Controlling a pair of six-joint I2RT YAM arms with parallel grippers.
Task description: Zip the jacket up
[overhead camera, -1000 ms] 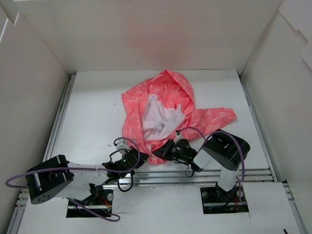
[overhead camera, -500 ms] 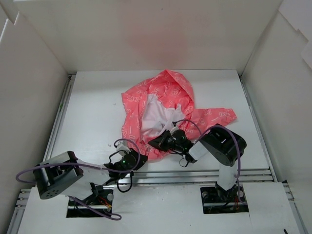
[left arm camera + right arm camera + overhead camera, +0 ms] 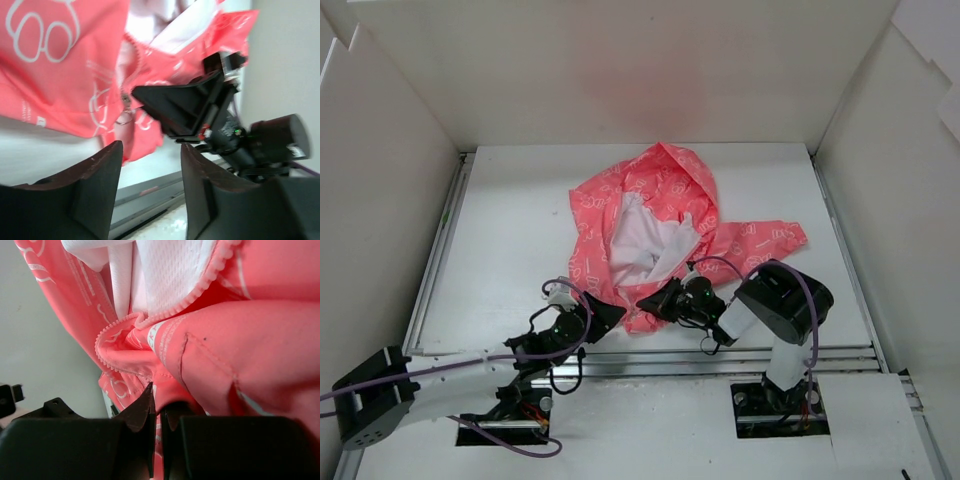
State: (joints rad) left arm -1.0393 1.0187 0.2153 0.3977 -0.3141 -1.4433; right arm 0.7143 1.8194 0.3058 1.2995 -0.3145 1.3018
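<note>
Item: jacket (image 3: pixel 655 225), coral-pink, hooded, lying crumpled at the centre of the desk (image 3: pixel 510 220), hem toward the lower middle of the top view. Condition: front open, white lining (image 3: pixel 645 245) exposed; zip teeth (image 3: pixel 200 296) unmeshed; pull ring (image 3: pixel 124 117) low, near the hem. Right jaws: closed, apparently pinching the hem fabric. Left jaws: parted, empty, just short of the pull ring. Progress: early. Judged outstanding: seizing the pull and drawing it up the whole front.
</note>
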